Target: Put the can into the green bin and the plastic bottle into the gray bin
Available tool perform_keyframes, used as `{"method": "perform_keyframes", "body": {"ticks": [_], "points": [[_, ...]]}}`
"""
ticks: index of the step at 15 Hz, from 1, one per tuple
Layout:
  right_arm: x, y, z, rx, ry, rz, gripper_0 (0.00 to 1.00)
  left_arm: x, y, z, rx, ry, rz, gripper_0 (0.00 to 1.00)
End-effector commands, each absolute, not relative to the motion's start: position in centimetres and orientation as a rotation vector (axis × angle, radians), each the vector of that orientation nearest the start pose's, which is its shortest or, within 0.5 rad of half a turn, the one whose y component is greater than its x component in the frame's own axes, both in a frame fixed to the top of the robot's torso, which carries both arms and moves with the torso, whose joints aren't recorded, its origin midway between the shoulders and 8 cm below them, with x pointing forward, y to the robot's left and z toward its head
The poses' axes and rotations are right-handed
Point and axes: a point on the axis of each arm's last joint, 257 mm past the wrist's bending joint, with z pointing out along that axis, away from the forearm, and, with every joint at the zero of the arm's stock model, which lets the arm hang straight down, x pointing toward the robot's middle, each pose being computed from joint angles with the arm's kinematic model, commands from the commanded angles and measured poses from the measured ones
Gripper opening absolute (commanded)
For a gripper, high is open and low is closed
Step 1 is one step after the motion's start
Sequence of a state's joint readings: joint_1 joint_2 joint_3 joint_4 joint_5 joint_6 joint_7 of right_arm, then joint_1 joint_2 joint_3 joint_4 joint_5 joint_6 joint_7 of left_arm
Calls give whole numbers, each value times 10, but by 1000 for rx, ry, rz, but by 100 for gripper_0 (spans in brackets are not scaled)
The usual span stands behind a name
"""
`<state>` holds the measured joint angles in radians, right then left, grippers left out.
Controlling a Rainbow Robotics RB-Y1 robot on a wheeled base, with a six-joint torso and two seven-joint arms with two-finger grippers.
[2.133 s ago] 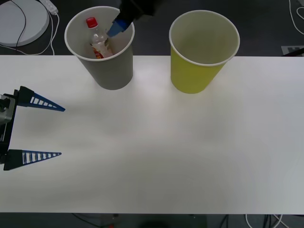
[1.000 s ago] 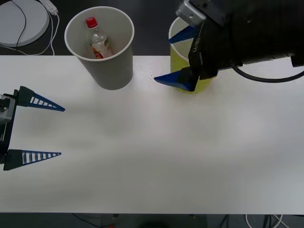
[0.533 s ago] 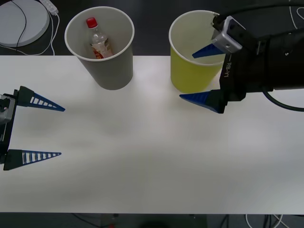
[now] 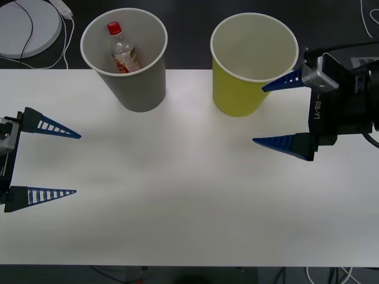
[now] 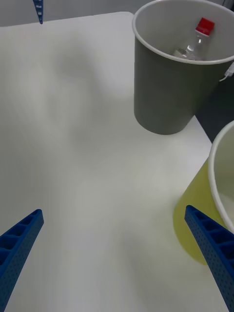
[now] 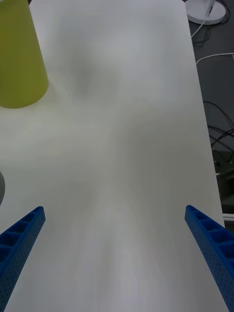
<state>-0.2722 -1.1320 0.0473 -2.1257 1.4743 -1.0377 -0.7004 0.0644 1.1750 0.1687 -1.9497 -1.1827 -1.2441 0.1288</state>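
Note:
The plastic bottle (image 4: 122, 50) with its red cap stands inside the gray bin (image 4: 141, 89) at the table's far left; the right wrist view shows the bottle (image 5: 195, 41) in the gray bin (image 5: 163, 102) too. To its right stands the green bin (image 4: 237, 97), its pale inside showing nothing; it also appears as the green bin (image 5: 200, 229) and the green bin (image 6: 19, 58). My right gripper (image 4: 272, 112) hangs open and empty just right of the green bin. My left gripper (image 4: 74, 163) rests open at the table's left edge. The can is out of view.
A white table (image 4: 189, 195) carries both bins along its far edge. Beyond the far left corner lies a round white disc (image 4: 23, 26) with cables. The floor behind the table is dark.
My right gripper has drawn back from over the gray bin, past the green bin, to the right side of the table. The bottle stays in the gray bin. The left arm has not moved.

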Motion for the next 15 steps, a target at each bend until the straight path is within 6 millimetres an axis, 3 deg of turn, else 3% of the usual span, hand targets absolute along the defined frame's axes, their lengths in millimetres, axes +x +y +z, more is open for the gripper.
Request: {"method": "perform_keyframes", "body": {"ticks": [1,7,15], "points": [[391,-180,-78,-1538,1553,330,100,343,250,-132,1682,1513,-384,100],[368,-225,-97,-1586,1502,303,100,343,250,-132,1682,1513,-384,100],[331,-244,-110,-1622,1443,431,100,343,250,-132,1682,1513,-384,100]]}}
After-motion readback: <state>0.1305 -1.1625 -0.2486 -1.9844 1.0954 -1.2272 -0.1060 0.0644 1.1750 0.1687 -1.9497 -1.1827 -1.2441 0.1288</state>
